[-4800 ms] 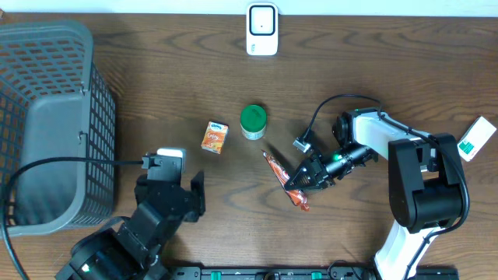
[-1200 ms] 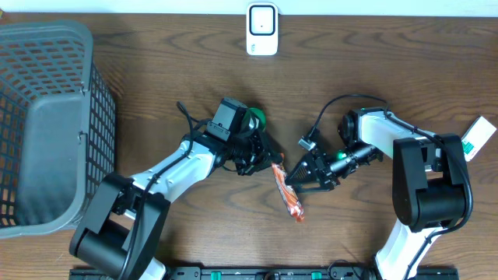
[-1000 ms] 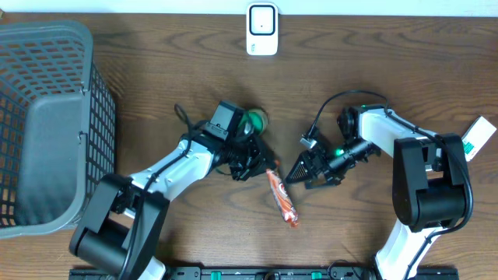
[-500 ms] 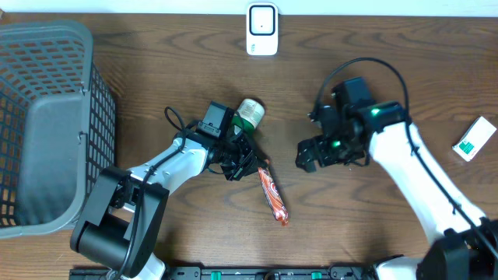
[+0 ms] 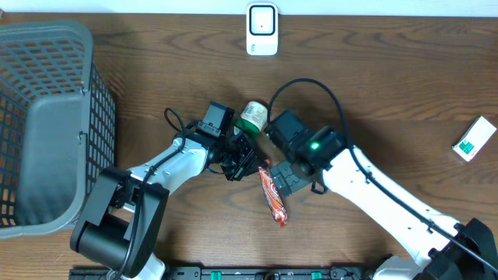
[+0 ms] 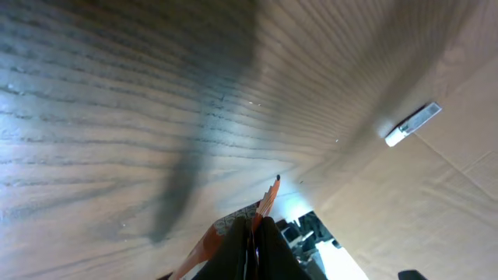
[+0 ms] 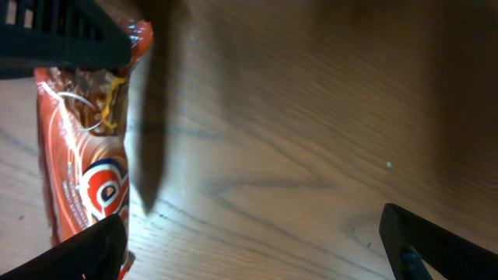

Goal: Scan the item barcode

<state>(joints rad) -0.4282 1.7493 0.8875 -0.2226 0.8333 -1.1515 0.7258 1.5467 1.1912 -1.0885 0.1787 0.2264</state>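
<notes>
Left fingers [image 5: 250, 163] are pinching the orange packet [image 5: 273, 199]; wide-spread right fingers [image 5: 285, 178] are arriving at its 1 o'clock, likely regrasping.

Left tool [image 5: 252, 162] is pinched closed, reaching toward the middle, while right tool [image 5: 282, 180] just beside it has jaws spread wide.

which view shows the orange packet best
Overhead: the whole packet shows end to end, its top end pinched in the left gripper. The right wrist view gives a close look at its print but crops it at the frame edge. The left wrist view shows only a thin orange edge.
</notes>
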